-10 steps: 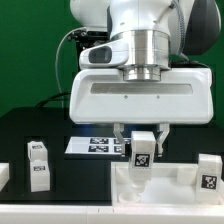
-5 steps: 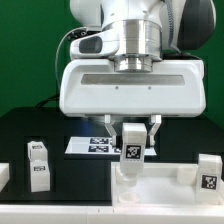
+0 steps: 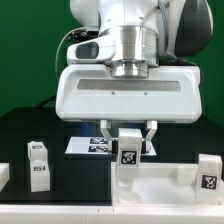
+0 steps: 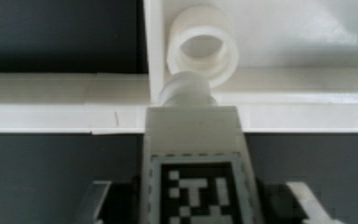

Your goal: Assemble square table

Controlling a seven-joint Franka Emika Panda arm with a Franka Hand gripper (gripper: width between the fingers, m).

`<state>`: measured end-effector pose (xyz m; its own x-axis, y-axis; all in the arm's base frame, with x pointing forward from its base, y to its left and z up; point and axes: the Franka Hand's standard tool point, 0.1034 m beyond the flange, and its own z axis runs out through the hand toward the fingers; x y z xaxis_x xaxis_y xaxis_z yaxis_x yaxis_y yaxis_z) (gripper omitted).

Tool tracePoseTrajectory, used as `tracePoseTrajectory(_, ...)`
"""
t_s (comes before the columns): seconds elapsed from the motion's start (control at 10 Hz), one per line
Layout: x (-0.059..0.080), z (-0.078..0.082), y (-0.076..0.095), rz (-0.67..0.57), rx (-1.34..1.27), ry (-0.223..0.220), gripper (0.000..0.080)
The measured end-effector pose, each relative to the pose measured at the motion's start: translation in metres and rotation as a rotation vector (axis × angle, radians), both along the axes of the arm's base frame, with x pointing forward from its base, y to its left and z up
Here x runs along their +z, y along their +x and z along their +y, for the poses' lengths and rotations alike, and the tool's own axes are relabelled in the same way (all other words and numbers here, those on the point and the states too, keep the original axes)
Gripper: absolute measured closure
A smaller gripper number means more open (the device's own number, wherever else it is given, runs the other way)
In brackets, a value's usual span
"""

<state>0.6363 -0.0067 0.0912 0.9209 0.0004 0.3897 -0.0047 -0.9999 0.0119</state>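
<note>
Now, nearest the exterior camera lies the white tabletop (image 3: 165, 190), rim up on the black table. Over its left corner, as that view has it, the gripper (image 3: 130, 142) is clamped on one leg (image 3: 130, 155). The leg stands upright with its tag facing the camera, and a finger (image 3: 108, 134) shows on either side.

Over the last second I have carried that leg toward the exterior view's left. The later half of that move was only a small correction, so the travel looks nearly finished. The wrist view shows why this matters. What looks like the leg's peg (image 4: 181, 92) now points at the round socket (image 4: 201, 45) in the tabletop's corner, roughly in line with it. I cannot tell whether it has entered. I judge this to be the aligning stage, before the leg is seated and twisted in.

Farther out, a spare leg (image 3: 39, 177) and a second spare leg (image 3: 38, 152) lie flat well apart from the tabletop at the exterior view's left. A third leg (image 3: 208, 172) stands at the right, in a corner of the tabletop. The marker board (image 3: 88, 146) lies behind the gripper.

There is no writing I can read. The legs and the marker board carry only black-and-white square tags, and no brand or lettering shows on the arm.
</note>
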Motion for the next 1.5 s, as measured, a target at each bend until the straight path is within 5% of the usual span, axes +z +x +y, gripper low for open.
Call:
tracePoseTrajectory(0.4,-0.017,0.006,-0.006,0.023,0.009,-0.004,0.0515)
tracePoseTrajectory(1.0,-0.024,0.007,-0.007,0.006,0.012,-0.014,0.0515)
tracePoseTrajectory(1.1,-0.024,0.007,-0.008,0.007,0.012,-0.014,0.0438)
tracePoseTrajectory(1.2,-0.024,0.007,-0.008,0.007,0.012,-0.014,0.0257)
tracePoseTrajectory(1.5,-0.027,0.005,-0.011,0.058,0.008,0.001,0.0156)
